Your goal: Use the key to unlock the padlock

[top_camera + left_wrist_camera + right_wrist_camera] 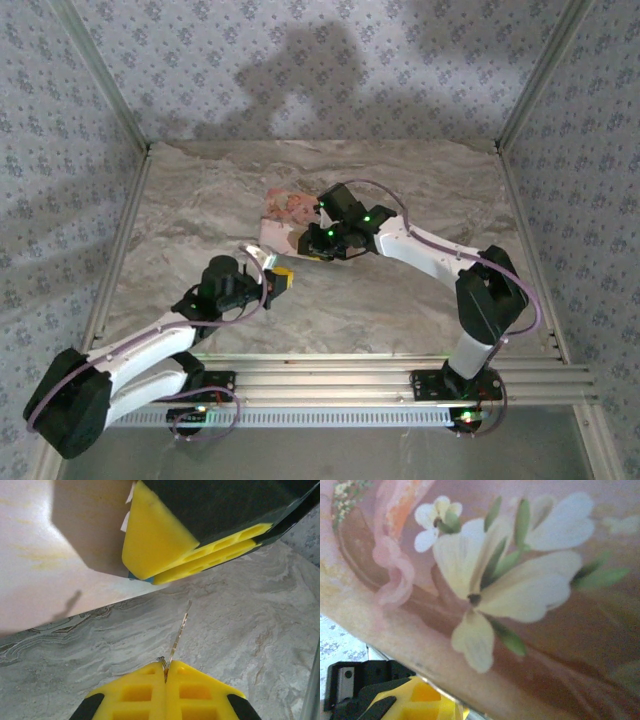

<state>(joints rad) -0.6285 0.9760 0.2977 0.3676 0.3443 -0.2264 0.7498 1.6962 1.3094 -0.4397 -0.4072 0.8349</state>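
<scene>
Key pinched in left gripper, right gripper at floral box

Key [177, 635] sits as a thin metal blade, edge-on, sticking out from between the left gripper [166, 667] fingers. The yellow pads are pressed together on its base, no gap between them. The blade tilts slightly right and its tip is in the air above the marble-pattern table [250, 620], touching nothing.

Past the key tip, in the left wrist view, is a yellow-and-black block [165, 535]. It may be the other gripper's finger, can't confirm. It sits against the pale wall of the floral box [50, 555].

From above, the left gripper [280, 280] is mid-table, just near-left of the floral box [285, 208]. The right gripper [325, 240] is at the box's near-right side, its arm bent in from the right. Jaw state on the right can't be told, as the fingers are hidden by the wrist.

In the right wrist view the box's flower print [530, 580] is very close and blurred. A yellow pad [415, 700] with black housing is at the bottom left.
</scene>
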